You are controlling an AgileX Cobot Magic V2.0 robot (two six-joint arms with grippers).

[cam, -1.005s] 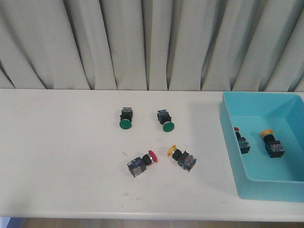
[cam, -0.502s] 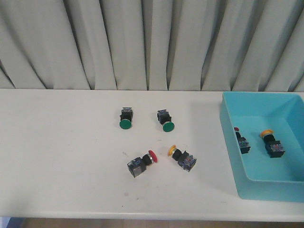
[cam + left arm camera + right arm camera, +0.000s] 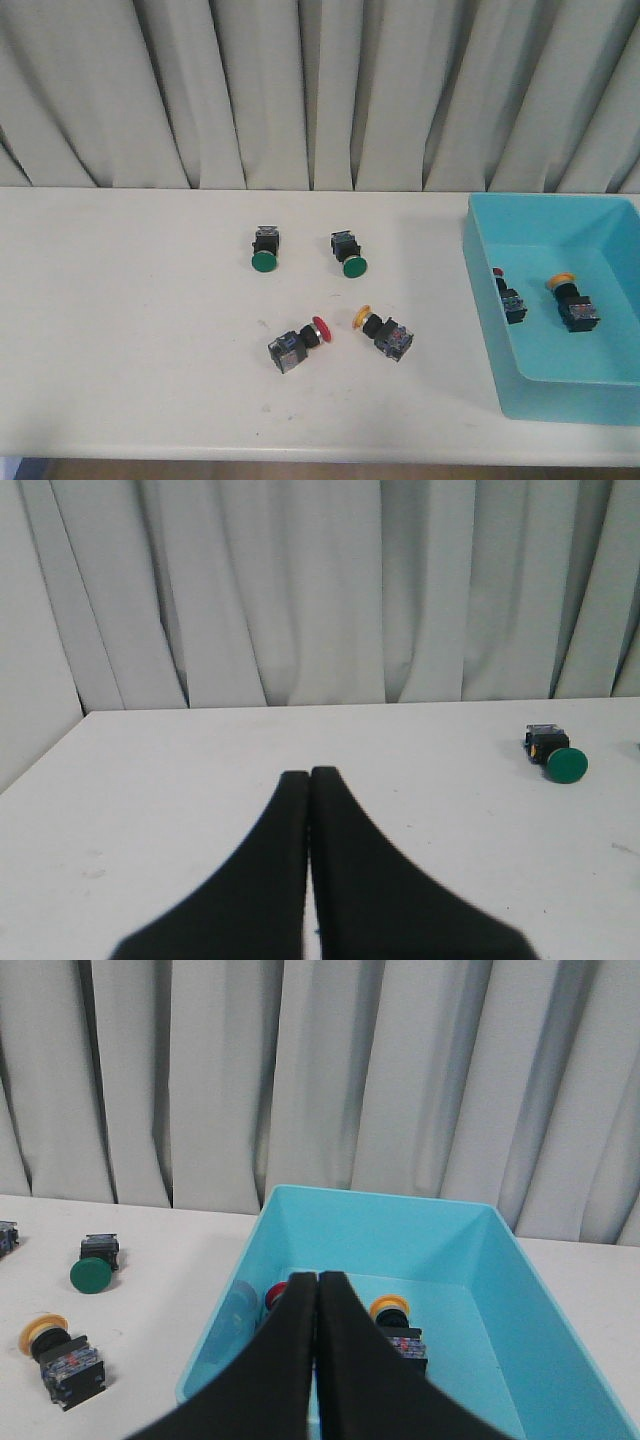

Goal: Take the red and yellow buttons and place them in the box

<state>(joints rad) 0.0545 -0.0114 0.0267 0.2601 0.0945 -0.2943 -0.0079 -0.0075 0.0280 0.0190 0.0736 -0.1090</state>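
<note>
On the white table lie a red button (image 3: 300, 345) and, just to its right, a yellow button (image 3: 383, 332), both on their sides. The turquoise box (image 3: 540, 216) stands at the right edge and holds another red button (image 3: 508, 296) and another yellow button (image 3: 572, 304). Neither arm shows in the front view. My left gripper (image 3: 310, 772) is shut and empty, well above bare table. My right gripper (image 3: 318, 1275) is shut and empty, hovering in front of the box (image 3: 380, 1228), where the red cap (image 3: 276, 1293) and yellow cap (image 3: 391, 1310) show beside its fingers.
Two green-capped buttons (image 3: 264, 249) (image 3: 349, 255) lie behind the loose red and yellow ones. One green button (image 3: 556, 756) appears in the left wrist view, another (image 3: 93, 1268) in the right wrist view near the loose yellow button (image 3: 60, 1355). Grey curtains hang behind the table.
</note>
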